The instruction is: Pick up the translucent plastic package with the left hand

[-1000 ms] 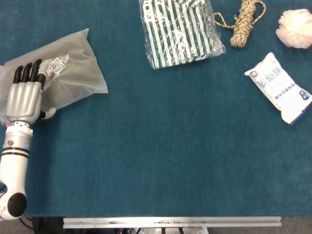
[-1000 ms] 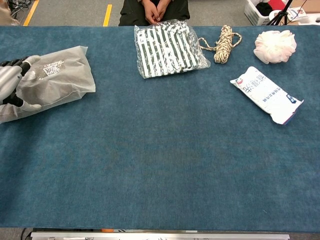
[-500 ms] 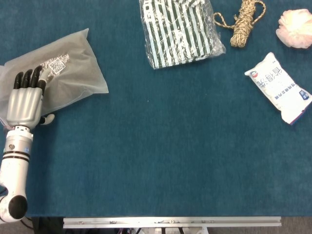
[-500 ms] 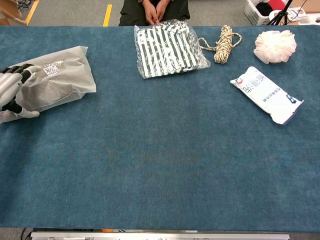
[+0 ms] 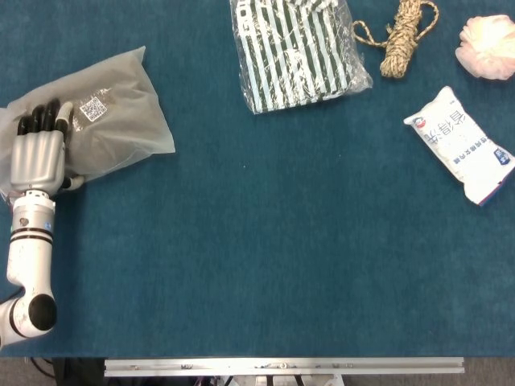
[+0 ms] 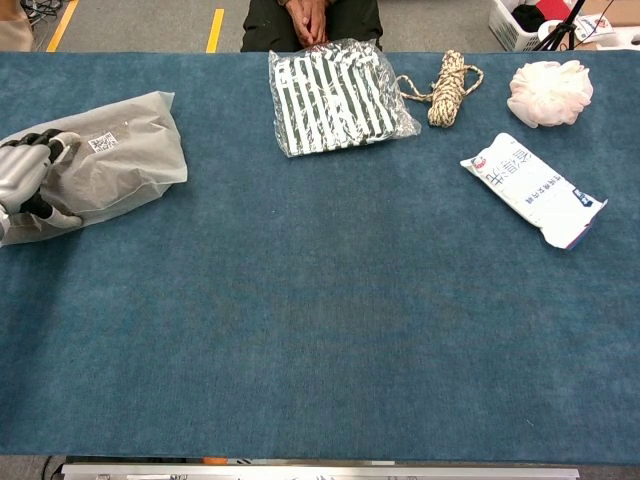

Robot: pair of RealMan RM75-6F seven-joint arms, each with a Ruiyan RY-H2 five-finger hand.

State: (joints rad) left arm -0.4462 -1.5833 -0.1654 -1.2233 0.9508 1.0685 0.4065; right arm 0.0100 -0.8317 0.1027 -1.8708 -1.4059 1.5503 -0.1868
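Note:
The translucent plastic package (image 5: 121, 121) lies at the far left of the blue table, a dark item and a small QR label showing through it. My left hand (image 5: 39, 157) rests on its left end, fingers curled down onto the film and the thumb on top by the near edge, not yet gripping it. In the chest view the package (image 6: 125, 160) sits flat on the cloth with the left hand (image 6: 22, 180) at the frame's left edge. Neither view shows my right hand.
A clear bag of striped cloth (image 5: 294, 52) lies at the far centre. A coil of rope (image 5: 406, 36) and a pale puff (image 5: 487, 47) are far right, a white packet (image 5: 460, 145) nearer. A seated person (image 6: 310, 15) is behind the table.
The left hand's fingers have curled from stretched flat to slightly bent on the package's left end. The hand shifted slightly away from me, and the package edged a little left.

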